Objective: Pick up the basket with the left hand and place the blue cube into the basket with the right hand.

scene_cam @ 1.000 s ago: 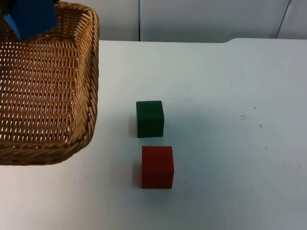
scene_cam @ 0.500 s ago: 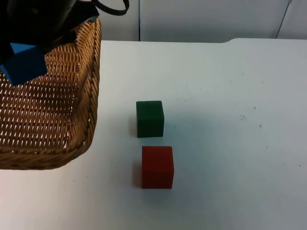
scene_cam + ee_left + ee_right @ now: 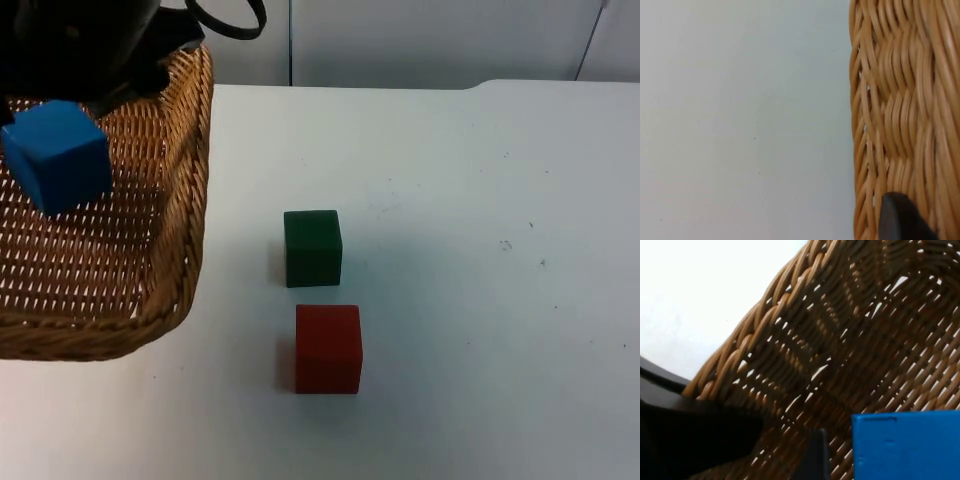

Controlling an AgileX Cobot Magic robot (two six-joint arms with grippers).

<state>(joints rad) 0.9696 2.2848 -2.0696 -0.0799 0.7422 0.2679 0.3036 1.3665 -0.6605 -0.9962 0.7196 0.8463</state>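
The wicker basket (image 3: 170, 200) hangs above the table's left side, and its woven wall (image 3: 900, 100) runs past my left gripper (image 3: 900, 222), which is shut on the rim. The blue cube (image 3: 57, 155) is inside the basket's outline, over its woven floor; I cannot tell whether it rests there. My right gripper (image 3: 80, 60) hovers as a black mass just above the cube. In the right wrist view the blue cube (image 3: 905, 445) stands beside one black fingertip (image 3: 815, 455) with a small gap between them, so the jaws look open.
A green cube (image 3: 313, 248) and a red cube (image 3: 328, 348) stand on the white table (image 3: 480, 300) right of the basket, the red one nearer the front. The grey partition wall (image 3: 420, 40) closes the far side.
The blue cube came down from the basket's far corner into the basket and turned level. The right arm moved in over the far rim. The basket shifted slightly.
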